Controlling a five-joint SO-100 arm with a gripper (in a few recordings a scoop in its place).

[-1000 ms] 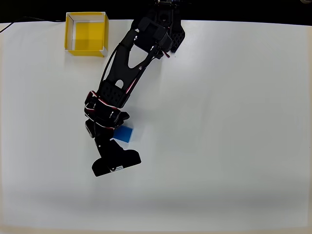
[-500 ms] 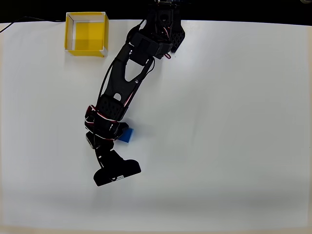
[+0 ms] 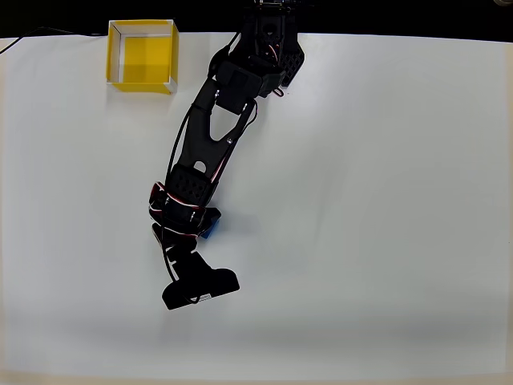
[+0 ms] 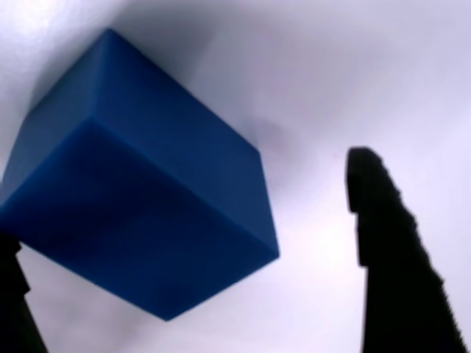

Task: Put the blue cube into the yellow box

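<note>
The blue cube (image 4: 140, 220) sits on the white table (image 3: 385, 200), and in the wrist view it takes up the left half of the space between the gripper's fingers, hard up against the dark finger at the lower left corner, with a clear strip of table separating it from the right-hand finger (image 4: 386, 257). So the jaws stand spread, wider than the block, holding nothing; the block lies off-centre toward the left finger and is turned at an angle, one vertical edge pointing toward the camera instead of a flat face. I judge that closing from here would swing the block square or nudge it sideways before both fingers bear on it. Its faces are plain, matte and sharp-edged; the fingers are black, and the right one has a stepped inner edge. In the overhead view the gripper (image 3: 188, 237) covers most of the block, only a sliver of blue showing at its right side. The yellow box (image 3: 143, 56), an open tray with thin whitish rims, sits well apart at the table's far left corner.
</note>
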